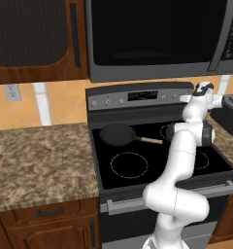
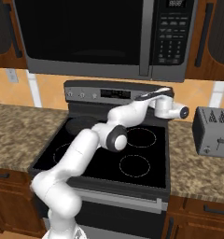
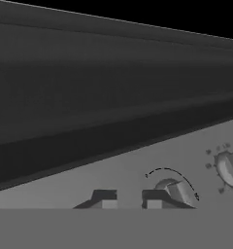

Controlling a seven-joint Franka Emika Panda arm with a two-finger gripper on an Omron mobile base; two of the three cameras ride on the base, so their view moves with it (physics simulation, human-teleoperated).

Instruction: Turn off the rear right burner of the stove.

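The stove (image 1: 138,151) (image 2: 86,154) is a black glass-top range with a grey control panel (image 2: 100,94) at the back. Its rear right burner (image 2: 141,137) shows as a thin white ring, not glowing; in the left base view this burner (image 1: 165,130) is partly behind my arm. My gripper (image 2: 149,96) (image 1: 186,99) reaches the right end of the panel. In the hand view the gripper (image 3: 129,200) is open with bare panel between its fingertips (image 3: 155,199). A small knob (image 3: 175,191) sits just behind the right fingertip, touching or nearly so. Another knob (image 3: 230,168) lies further right.
A dark frying pan (image 1: 117,133) (image 2: 81,123) rests on the rear left burner, handle pointing right. A black microwave (image 2: 104,37) hangs low over the panel. A grey toaster (image 2: 214,130) stands on the granite counter right of the stove.
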